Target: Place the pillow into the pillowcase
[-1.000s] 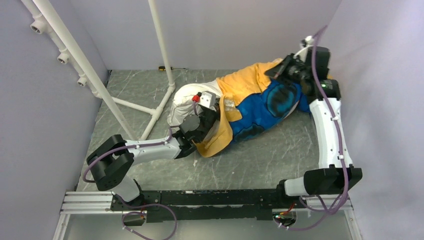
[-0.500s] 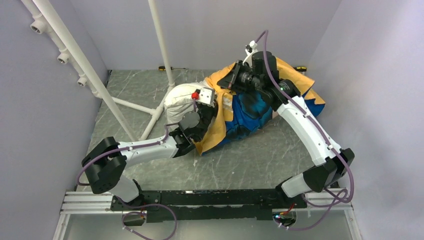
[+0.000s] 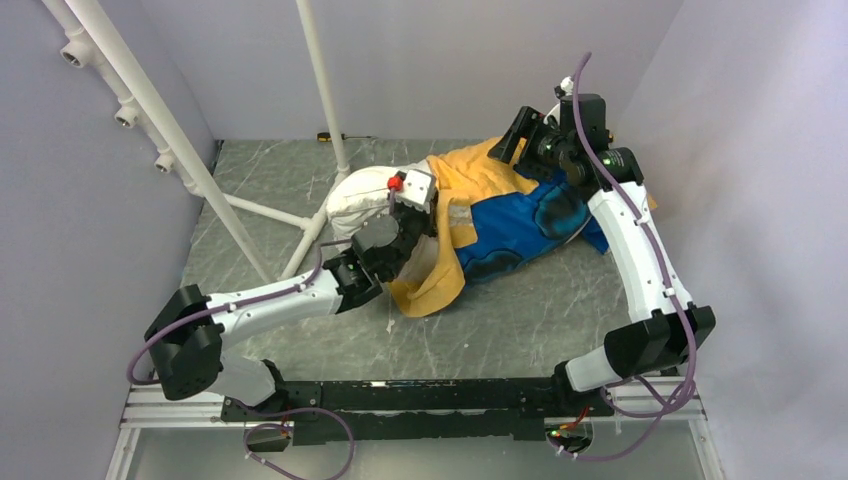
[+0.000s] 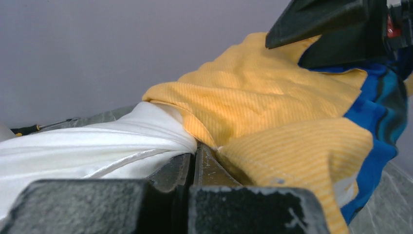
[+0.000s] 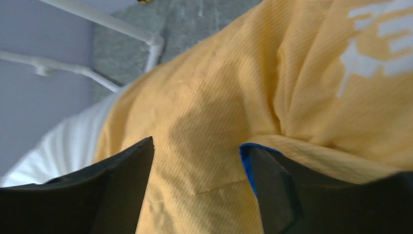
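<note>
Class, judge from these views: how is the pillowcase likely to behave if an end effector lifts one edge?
Probably floppy: the pillowcase lies creased and bunched over the pillow, so a lifted edge would likely drape. It looks thin, so likely light. The ribbed yellow weave suggests fair grip rather than slipperiness.

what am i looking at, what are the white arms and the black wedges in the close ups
Two robot arms, bolted at the table's near edge, seen from above in the wide picture. The other two pictures come from cameras on the wrists, looking past each arm's black fingers. On the table lies a white pillow, its right part inside a yellow and blue pillowcase. The left gripper is shut at the case's mouth; whether it pinches cloth is unclear. The right gripper is open over the yellow cloth, holding nothing.
</note>
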You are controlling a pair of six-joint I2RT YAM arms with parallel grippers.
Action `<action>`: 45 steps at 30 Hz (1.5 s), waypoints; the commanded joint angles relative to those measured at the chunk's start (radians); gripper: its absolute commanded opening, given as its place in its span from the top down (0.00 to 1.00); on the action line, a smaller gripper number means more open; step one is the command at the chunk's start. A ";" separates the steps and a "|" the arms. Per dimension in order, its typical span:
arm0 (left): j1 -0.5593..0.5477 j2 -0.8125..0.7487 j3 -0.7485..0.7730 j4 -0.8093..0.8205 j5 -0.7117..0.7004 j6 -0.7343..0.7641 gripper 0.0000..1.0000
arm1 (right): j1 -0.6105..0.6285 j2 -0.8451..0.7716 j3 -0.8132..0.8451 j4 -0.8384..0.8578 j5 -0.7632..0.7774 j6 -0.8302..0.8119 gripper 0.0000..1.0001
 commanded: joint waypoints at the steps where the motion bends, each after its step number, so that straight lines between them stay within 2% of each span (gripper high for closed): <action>1: 0.071 -0.050 0.166 -0.201 0.045 -0.092 1.00 | 0.007 -0.003 0.073 -0.107 0.033 -0.131 0.13; 3: 0.115 -0.040 0.208 -0.284 0.078 -0.150 1.00 | 0.007 -0.040 0.086 -0.133 0.081 -0.151 0.01; 8: 0.218 0.013 0.350 -0.509 0.164 -0.255 1.00 | 0.006 -0.138 0.073 -0.219 0.209 -0.192 0.00; 12: 0.295 0.057 0.439 -0.622 0.219 -0.311 1.00 | -0.002 -0.214 -0.010 -0.241 0.327 -0.199 0.00; 15: 0.353 0.075 0.472 -0.668 0.262 -0.330 1.00 | -0.056 -0.232 -0.076 -0.223 0.321 -0.199 0.00; 19: 0.396 0.089 0.496 -0.699 0.301 -0.338 1.00 | -0.173 -0.206 -0.138 -0.159 0.188 -0.179 0.04; 21: 0.411 0.096 0.507 -0.712 0.319 -0.336 1.00 | -0.216 -0.188 -0.170 -0.111 0.123 -0.165 0.09; 23: 0.415 0.099 0.504 -0.707 0.334 -0.335 1.00 | -0.282 -0.167 -0.219 -0.047 0.044 -0.149 0.18; 27: 0.417 0.094 0.485 -0.682 0.360 -0.333 1.00 | -0.329 -0.117 -0.285 0.073 -0.094 -0.099 0.34; 28: 0.417 0.092 0.481 -0.679 0.365 -0.334 1.00 | -0.334 -0.109 -0.291 0.095 -0.114 -0.086 0.46; 30: 0.417 0.094 0.477 -0.681 0.366 -0.340 1.00 | -0.340 -0.104 -0.300 0.128 -0.157 -0.065 0.77; 32: 0.417 0.096 0.475 -0.682 0.368 -0.340 1.00 | -0.341 -0.114 -0.305 0.151 -0.177 -0.056 1.00; 38: 0.417 0.108 0.472 -0.681 0.358 -0.338 1.00 | -0.343 -0.180 -0.261 0.073 -0.188 -0.056 1.00; 45: 0.417 0.112 0.497 -0.696 0.346 -0.320 1.00 | -0.344 -0.208 -0.100 -0.053 -0.205 -0.090 1.00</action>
